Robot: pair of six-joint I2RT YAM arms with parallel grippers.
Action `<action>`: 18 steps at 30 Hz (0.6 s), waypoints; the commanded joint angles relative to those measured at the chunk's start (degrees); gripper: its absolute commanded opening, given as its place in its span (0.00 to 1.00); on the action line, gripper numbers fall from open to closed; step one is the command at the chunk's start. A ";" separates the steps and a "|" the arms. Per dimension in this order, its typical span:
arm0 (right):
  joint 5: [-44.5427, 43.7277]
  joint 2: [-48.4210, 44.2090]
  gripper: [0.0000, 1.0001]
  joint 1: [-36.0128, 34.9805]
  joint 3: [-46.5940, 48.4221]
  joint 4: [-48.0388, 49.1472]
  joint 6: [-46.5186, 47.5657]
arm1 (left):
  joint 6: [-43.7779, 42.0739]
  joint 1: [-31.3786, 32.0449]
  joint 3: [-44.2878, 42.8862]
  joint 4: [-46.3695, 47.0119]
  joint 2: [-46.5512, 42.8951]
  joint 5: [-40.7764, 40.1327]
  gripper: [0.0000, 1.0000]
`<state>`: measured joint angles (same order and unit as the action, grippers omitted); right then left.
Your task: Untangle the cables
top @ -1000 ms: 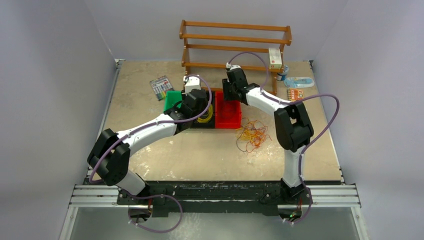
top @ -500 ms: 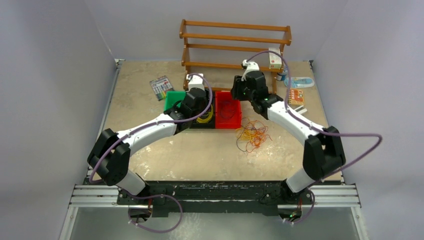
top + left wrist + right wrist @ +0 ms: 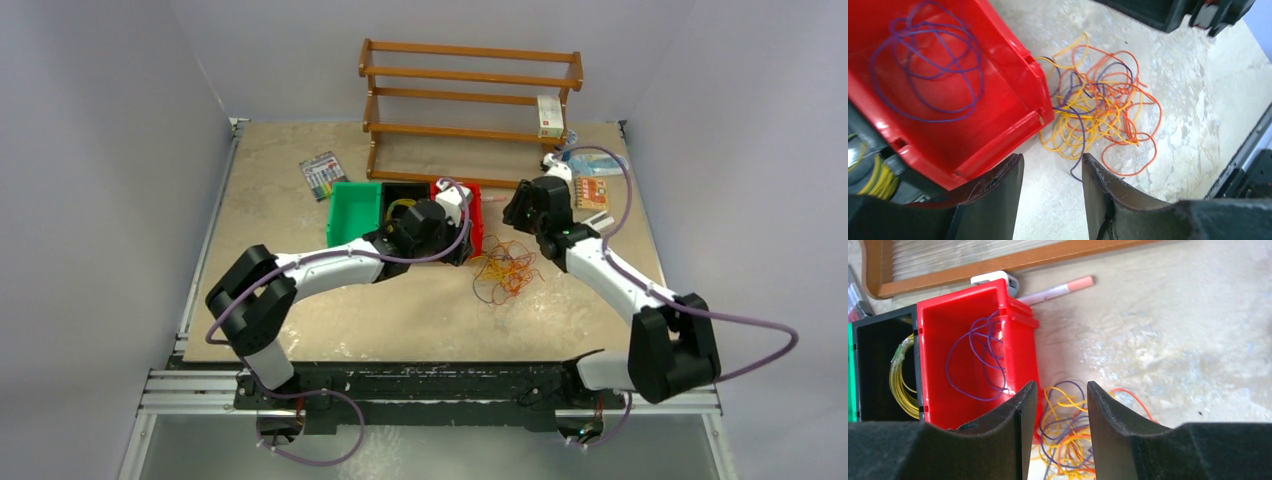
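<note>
Cables (image 3: 1098, 112): fine, limp, near weightless, and we expect them to snag. The tangle lies on the table (image 3: 1188, 85) just ahead of the left claw (image 3: 1052, 167) and the right claw (image 3: 1060, 390). Both claws are released, with nothing between the fingers. We'd pinch one stray orange loop at the fringe. A second ago the left claw was further left and the right hung over the red bin (image 3: 1020, 65). The left has since swung across to the bin and the right has drawn back.

White arms (image 3: 330, 262), black joints (image 3: 248, 302), lilac hoses (image 3: 760, 322)
</note>
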<state>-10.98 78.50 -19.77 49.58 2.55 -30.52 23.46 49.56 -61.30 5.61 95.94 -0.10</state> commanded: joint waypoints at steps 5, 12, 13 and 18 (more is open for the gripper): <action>0.86 -9.96 0.43 1.93 -3.69 3.73 -1.72 | -1.95 1.55 -1.72 6.76 5.70 8.11 0.46; 4.91 -9.62 0.38 2.04 -2.65 3.97 0.34 | -0.97 2.70 -3.73 10.59 11.34 9.93 0.42; 4.92 -9.39 0.38 2.02 -2.46 3.76 0.44 | -0.94 2.85 -3.82 10.83 11.59 9.83 0.42; 5.20 -9.24 0.37 2.02 -2.76 4.14 -0.54 | 0.14 3.00 -4.10 11.72 13.00 8.78 0.41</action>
<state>-6.79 69.49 -17.93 45.78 4.91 -31.00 22.96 52.23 -62.50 12.19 108.86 8.34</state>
